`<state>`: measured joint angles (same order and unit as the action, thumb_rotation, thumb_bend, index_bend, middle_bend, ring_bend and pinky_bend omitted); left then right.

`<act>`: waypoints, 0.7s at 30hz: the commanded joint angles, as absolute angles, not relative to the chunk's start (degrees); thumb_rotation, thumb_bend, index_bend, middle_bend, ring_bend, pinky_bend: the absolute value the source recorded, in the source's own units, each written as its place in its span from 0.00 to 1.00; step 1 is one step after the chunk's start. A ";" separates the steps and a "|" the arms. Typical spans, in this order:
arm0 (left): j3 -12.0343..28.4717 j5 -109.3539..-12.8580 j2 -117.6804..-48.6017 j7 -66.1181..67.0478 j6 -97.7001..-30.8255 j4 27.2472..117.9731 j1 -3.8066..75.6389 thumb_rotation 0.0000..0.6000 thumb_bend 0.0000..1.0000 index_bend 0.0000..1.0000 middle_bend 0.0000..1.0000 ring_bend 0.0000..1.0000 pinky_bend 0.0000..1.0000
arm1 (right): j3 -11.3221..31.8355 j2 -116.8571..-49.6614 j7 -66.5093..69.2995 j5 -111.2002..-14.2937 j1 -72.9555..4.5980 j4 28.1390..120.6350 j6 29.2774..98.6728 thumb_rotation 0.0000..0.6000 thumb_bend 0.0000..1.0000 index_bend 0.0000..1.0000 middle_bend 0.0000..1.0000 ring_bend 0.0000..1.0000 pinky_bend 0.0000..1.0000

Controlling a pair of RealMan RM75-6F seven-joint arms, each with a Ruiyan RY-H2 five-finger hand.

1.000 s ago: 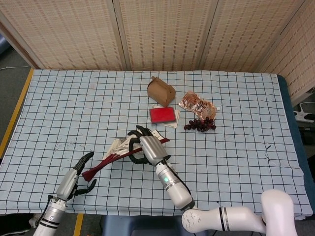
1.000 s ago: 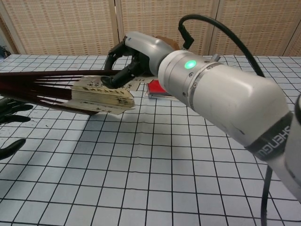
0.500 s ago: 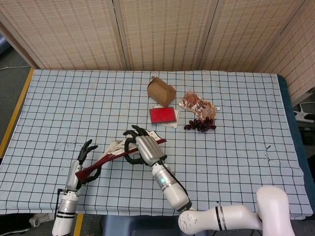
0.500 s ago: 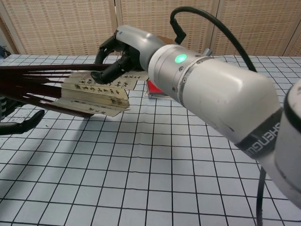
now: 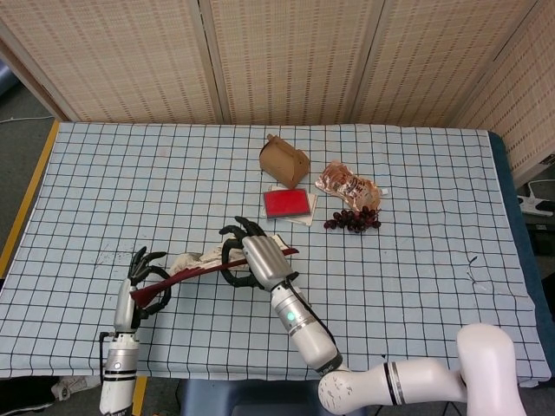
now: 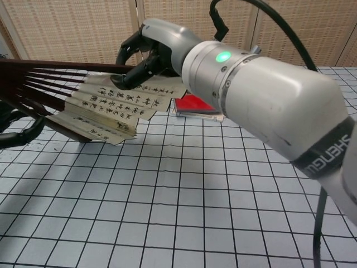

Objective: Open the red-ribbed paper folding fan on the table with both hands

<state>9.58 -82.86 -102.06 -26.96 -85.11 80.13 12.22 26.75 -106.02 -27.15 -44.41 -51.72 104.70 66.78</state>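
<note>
The folding fan (image 5: pixel 195 263) has dark red ribs (image 6: pixel 50 84) and cream paper with black script (image 6: pixel 114 106). It is partly spread and lifted off the checked cloth at the front left. My right hand (image 5: pixel 257 258) pinches the top outer rib near the paper end, seen close up in the chest view (image 6: pixel 146 51). My left hand (image 5: pixel 141 282) wraps its dark fingers (image 6: pixel 21 133) around the pivot end of the ribs. The pivot itself lies beyond the chest view's left edge.
Behind the fan are a brown paper box (image 5: pixel 284 160), a red card on white paper (image 5: pixel 287 204), a wrapped snack (image 5: pixel 349 185) and dark grapes (image 5: pixel 353 219). The table's (image 5: pixel 416 286) yellow-edged left border is well away from my left hand.
My left hand came up from the cloth and closed around the fan's pivot end. The right hand raised the top rib, and the paper folds have spread further apart.
</note>
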 commanded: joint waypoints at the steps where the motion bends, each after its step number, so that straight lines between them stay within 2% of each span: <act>1: 10.53 -82.29 -102.44 -26.46 -85.98 79.99 12.04 1.00 0.66 0.77 0.29 0.07 0.13 | 26.66 -105.38 -26.93 -44.53 -51.70 105.27 67.09 1.00 0.46 0.78 0.20 0.00 0.08; 6: 12.39 -81.29 -101.97 -25.88 -86.68 79.20 12.19 1.00 0.67 0.78 0.33 0.10 0.13 | 26.17 -103.03 -27.10 -45.71 -51.25 107.23 67.85 1.00 0.46 0.78 0.20 0.00 0.08; 13: 16.20 -80.45 -101.85 -23.86 -89.39 76.27 12.95 1.00 0.67 0.77 0.37 0.14 0.14 | 22.84 -97.86 -28.82 -51.78 -49.61 110.83 69.65 1.00 0.46 0.77 0.20 0.00 0.08; 17: 16.51 -81.25 -102.33 -23.11 -90.90 74.24 13.29 1.00 0.66 0.72 0.37 0.14 0.14 | 20.85 -96.08 -29.79 -55.05 -48.98 111.82 70.49 1.00 0.46 0.77 0.20 0.00 0.08; 21: 15.32 -83.86 -103.40 -21.34 -93.23 70.24 13.68 1.00 0.65 0.63 0.35 0.14 0.13 | 18.57 -95.08 -30.40 -58.44 -48.27 112.26 71.25 1.00 0.46 0.77 0.20 0.00 0.09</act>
